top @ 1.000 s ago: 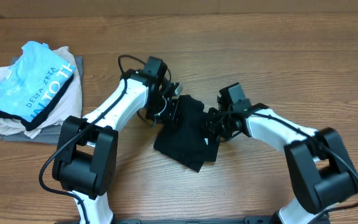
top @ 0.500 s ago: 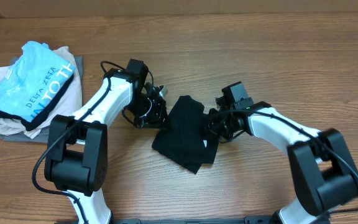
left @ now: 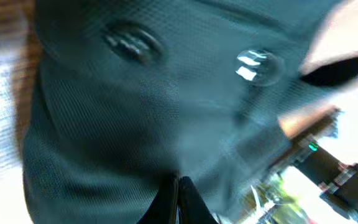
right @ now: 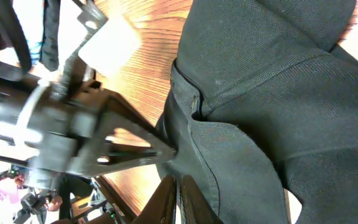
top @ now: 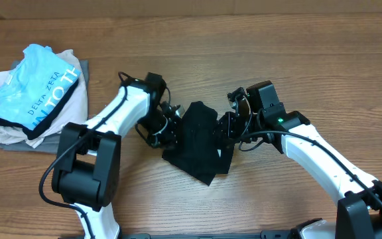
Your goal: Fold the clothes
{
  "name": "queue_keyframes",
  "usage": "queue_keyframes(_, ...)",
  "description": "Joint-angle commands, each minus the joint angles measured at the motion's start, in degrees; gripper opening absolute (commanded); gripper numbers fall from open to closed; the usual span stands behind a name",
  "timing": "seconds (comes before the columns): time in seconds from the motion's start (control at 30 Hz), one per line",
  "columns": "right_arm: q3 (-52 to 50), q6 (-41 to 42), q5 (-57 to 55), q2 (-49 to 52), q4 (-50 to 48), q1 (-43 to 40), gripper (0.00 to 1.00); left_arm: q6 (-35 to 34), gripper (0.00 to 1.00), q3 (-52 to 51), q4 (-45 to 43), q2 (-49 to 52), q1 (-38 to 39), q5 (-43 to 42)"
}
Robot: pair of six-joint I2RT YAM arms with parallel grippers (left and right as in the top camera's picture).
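The left fingers (top: 171, 130) are pinched shut on what looks like the left edge of the black shirt (top: 201, 143). The right fingers (top: 229, 130) are closed narrow on its right edge, so I have the garment held from both sides. It lies bunched and partly doubled on the worktop (top: 277, 40) near the middle of the overhead frame, with one corner trailing toward the lower centre. My main worry is the layers. Both wrist views are filled with dark fabric and the left one is blurred, so I cannot tell whether each pinch has one layer or several. If a pinch has caught a stack, any lift will drag the whole bundle rather than open it, and the fold will come out crooked. A shallow bite on such soft cloth could also slip free as soon as I pull, dropping that side into a worse heap. The two wrists sit close together across the shirt, so moving inward risks knocking them into each other. The loose cable loops by the left wrist could snag the cloth. Pulling outward too hard would only stretch the shirt taut between the arms. The pile of folded garments (top: 35, 86) at the upper left is well apart and looks safe.
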State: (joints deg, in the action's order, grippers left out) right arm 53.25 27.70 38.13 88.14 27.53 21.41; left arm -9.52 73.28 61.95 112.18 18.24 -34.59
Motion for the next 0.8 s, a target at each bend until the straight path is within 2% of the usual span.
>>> queue_keyframes(0.0,0.87,-0.92,0.33,-0.26,-0.39,0.09,0.07,-8.94,0.04,-4.42,-2.82,-0.17,1.11,7.72)
queue_keyframes(0.13,0.87,-0.92,0.35,-0.26,-0.24,0.09,0.07,-16.52,0.04,-9.05,-8.76,-0.11,-0.35,10.16)
queue_keyframes(0.27,0.87,-0.70,0.33,-0.26,-0.46,0.09,0.07,-16.61,0.04,-8.85,-16.24,-0.07,-3.23,10.60)
queue_keyframes(0.4,0.87,-0.70,0.33,-0.26,-0.72,0.09,0.06,-15.85,0.04,-6.73,-29.22,-0.09,-5.33,10.58)
queue_keyframes(0.47,0.87,-0.70,0.33,-0.26,-0.72,0.09,0.07,-15.82,0.04,-4.22,-31.98,-0.09,-5.99,10.54)
queue_keyframes(0.57,0.87,-0.74,0.26,-0.26,-0.83,0.09,0.08,-13.77,0.05,1.40,-30.82,-0.09,-6.60,7.80)
queue_keyframes(0.63,0.87,-0.74,-0.98,-0.26,-1.09,0.09,0.11,-12.15,0.10,6.51,-26.40,-0.11,-6.67,6.64)
queue_keyframes(0.7,0.87,-0.72,-2.49,-0.26,-1.49,0.11,0.11,-10.29,0.19,11.50,-20.04,-0.13,-6.64,6.71)
queue_keyframes(0.77,0.85,-0.72,-3.45,-0.26,-2.38,0.11,0.14,-9.07,0.34,16.63,-11.65,-0.13,-6.64,7.06)
